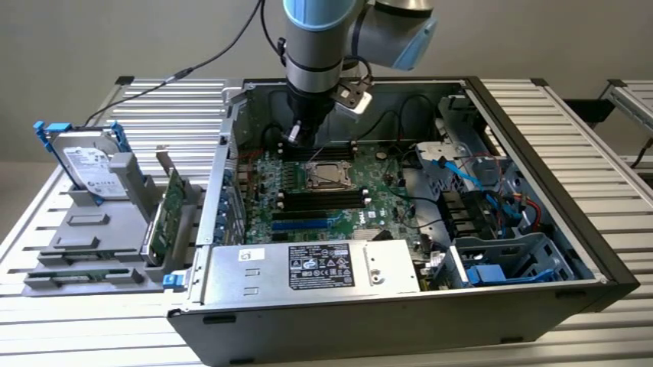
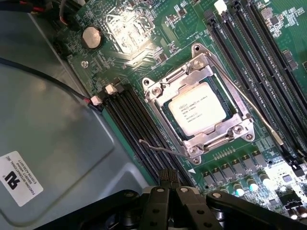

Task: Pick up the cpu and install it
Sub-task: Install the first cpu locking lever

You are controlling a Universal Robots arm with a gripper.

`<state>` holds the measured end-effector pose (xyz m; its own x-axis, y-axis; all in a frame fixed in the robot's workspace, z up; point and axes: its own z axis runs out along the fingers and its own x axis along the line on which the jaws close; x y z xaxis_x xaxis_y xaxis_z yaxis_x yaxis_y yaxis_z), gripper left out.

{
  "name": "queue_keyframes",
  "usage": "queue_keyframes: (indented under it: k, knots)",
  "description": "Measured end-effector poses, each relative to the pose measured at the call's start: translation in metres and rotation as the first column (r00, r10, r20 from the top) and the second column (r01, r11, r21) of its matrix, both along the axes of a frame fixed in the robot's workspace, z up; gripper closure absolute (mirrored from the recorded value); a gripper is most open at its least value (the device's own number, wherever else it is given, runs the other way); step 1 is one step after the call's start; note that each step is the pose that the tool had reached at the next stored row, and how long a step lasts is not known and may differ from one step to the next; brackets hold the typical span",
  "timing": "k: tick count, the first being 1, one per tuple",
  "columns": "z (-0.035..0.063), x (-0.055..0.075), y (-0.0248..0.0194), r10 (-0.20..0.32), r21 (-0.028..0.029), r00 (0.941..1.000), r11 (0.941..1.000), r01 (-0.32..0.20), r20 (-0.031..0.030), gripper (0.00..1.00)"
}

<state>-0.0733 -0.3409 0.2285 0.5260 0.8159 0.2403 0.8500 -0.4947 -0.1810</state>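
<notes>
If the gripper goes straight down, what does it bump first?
Probably the black memory slots beside the socket, not the cpu itself; the gripper hangs off to that side, though depth is unclear.

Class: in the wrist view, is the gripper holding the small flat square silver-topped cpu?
No: the small flat silver-topped cpu lies in its metal socket frame, apart from the shut gripper.

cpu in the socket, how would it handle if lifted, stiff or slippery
The cpu looks like a flat, metal-topped square, so probably stiff and unlikely to roll. Its smooth lid may be slippery. Ringed by the socket frame, it likely won't slide sideways.
</notes>
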Motion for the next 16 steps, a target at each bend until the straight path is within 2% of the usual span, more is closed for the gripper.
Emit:
queue_keyframes:
  k: [4, 5, 6, 8, 10, 13, 15, 16]
  knots:
    - [0.0, -0.002, -0.0032, 0.0, -0.0017, 1.0, 1.0, 0.0, 0.0001, 0.89]
    - [-0.0001, -0.0025, -0.0034, 0.0, -0.0037, 1.0, 1.0, 0.0, 0.0001, 0.89]
    - [-0.0004, -0.0031, -0.0034, 0.0, -0.0086, 1.0, 1.0, 0.0, -0.0001, 0.89]
    - [-0.0011, -0.0041, -0.0035, 0.0, -0.0219, 1.0, 0.9998, 0.0, 0.0001, 0.89]
    - [-0.0016, -0.0048, -0.0035, 0.0, -0.0403, 1.0, 0.9992, 0.0, 0.0003, 0.89]
    - [-0.0027, -0.0053, -0.0035, 0.0, -0.0643, 1.0, 0.9979, 0.0, 0.0014, 0.89]
    - [-0.0036, -0.0053, -0.0034, 0.003, -0.0773, 1.0, 0.997, -0.002, 0.0051, 0.89]
    - [-0.0044, -0.0053, -0.0032, 0.004, -0.0819, 1.0, 0.9966, -0.004, 0.0075, 0.89]
